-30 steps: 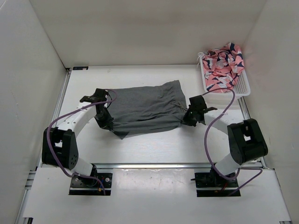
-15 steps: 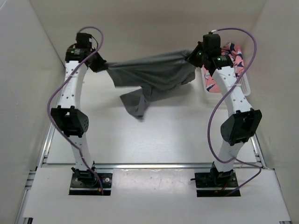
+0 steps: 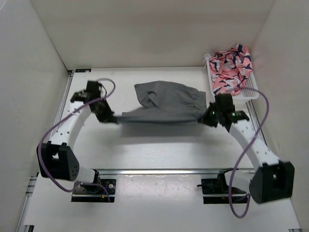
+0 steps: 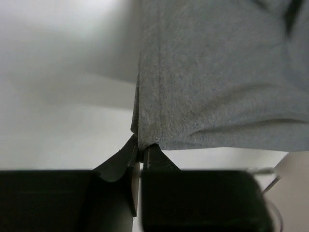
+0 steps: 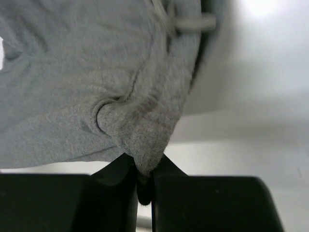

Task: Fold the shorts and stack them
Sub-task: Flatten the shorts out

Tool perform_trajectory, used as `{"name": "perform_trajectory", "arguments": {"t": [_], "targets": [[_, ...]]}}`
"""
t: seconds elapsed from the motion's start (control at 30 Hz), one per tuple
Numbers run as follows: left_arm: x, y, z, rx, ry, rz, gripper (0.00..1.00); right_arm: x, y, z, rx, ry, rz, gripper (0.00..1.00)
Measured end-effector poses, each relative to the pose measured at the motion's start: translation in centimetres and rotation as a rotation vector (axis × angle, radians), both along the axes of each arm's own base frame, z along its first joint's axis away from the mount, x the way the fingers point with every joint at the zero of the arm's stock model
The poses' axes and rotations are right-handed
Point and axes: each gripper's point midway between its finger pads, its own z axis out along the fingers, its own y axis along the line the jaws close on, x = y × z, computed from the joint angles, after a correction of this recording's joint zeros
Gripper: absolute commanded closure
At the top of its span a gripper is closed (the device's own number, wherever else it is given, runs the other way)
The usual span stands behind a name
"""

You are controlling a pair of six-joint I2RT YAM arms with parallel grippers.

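From above: half a second ago both my arms were raised high and the shorts (image 3: 166, 104) hung in the air between them. Now the arms have come partway down and hold the near edge of the cloth above the table (image 3: 159, 150), just left of the white basket (image 3: 252, 92) that holds a pink patterned cloth (image 3: 231, 65). The near edge is stretched in a straight line between my left gripper (image 3: 110, 118) and my right gripper (image 3: 208, 118). The far part has fallen in loose folds beyond that edge. I judge that this swing was meant to lay the shorts flat or doubled. The result is only partly tidy, so the fold is not finished and nothing is stacked yet.

Left wrist view: my left gripper (image 4: 140, 147) is closed almost completely. Between its two fingertips it pinches a hemmed corner of the shorts (image 4: 217, 87). The grey knit spreads away from the fingers without deep wrinkles here, and the table shows pale under it.

Right wrist view: my right gripper (image 5: 145, 171) is also nearly closed, on a thicker bunch of the shorts (image 5: 72, 96), which looks like the gathered waistband. The cloth puckers around the pinch. The drawstring (image 5: 193, 23) lies further up, not touching my fingers.
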Motion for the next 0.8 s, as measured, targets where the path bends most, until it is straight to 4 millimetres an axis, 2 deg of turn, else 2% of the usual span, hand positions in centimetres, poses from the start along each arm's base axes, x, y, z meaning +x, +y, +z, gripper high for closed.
{"name": "perform_trajectory", "arguments": {"t": [0.03,0.1,0.17,0.23,0.3,0.33,0.37,0.4,0.43,0.5,0.57,0.63,0.67,0.73,0.8], "targets": [[-2.6,-0.3,-2.4,0.000,0.077,-0.013,0.75,-2.1,-0.4,-1.3,0.000,0.026,0.005,0.67],[-6.8,-0.4,-6.4,0.000,0.201,-0.024,0.61,-5.9,-0.9,-3.3,0.004,0.063,0.013,0.41],[-9.8,0.1,-8.6,0.011,0.293,-0.018,0.47,-8.5,-1.6,-4.4,-0.002,0.080,0.007,0.24],[-10.8,0.4,-9.1,0.017,0.323,-0.005,0.42,-10.5,-2.4,-5.2,-0.018,0.093,-0.004,0.24],[-9.9,0.4,-8.3,0.018,0.284,-0.003,0.40,-11.8,-3.1,-5.2,-0.035,0.092,-0.022,0.32],[-9.1,0.3,-7.5,0.019,0.253,-0.004,0.40,-12.2,-3.5,-5.0,-0.045,0.089,-0.036,0.41],[-8.2,0.3,-6.8,0.020,0.225,-0.004,0.42,-12.4,-3.9,-4.9,-0.054,0.084,-0.054,0.51],[-7.0,0.1,-5.8,0.021,0.189,-0.010,0.45,-12.6,-4.1,-4.7,-0.059,0.083,-0.072,0.73],[-5.4,-0.1,-4.6,0.027,0.148,-0.017,0.48,-12.7,-4.4,-4.6,-0.063,0.084,-0.088,0.82],[-2.7,-0.8,-3.2,0.043,0.084,-0.036,0.61,-12.6,-4.5,-4.6,-0.064,0.089,-0.112,0.99],[0.0,-2.1,-2.2,0.066,0.043,-0.074,0.66,-12.1,-4.4,-4.8,-0.062,0.111,-0.128,1.00],[2.7,-3.9,-2.5,0.095,0.034,-0.120,0.68,-11.3,-4.3,-5.0,-0.069,0.142,-0.132,1.00],[4.0,-4.9,-2.9,0.107,0.038,-0.140,0.66,-10.6,-4.1,-5.1,-0.075,0.159,-0.130,1.00],[7.1,-6.9,-4.5,0.131,0.036,-0.174,0.55,-8.8,-3.7,-5.0,-0.085,0.184,-0.128,1.00],[8.7,-8.5,-6.6,0.158,0.077,-0.208,0.47,-6.8,-3.3,-4.8,-0.097,0.193,-0.117,0.94]]}}
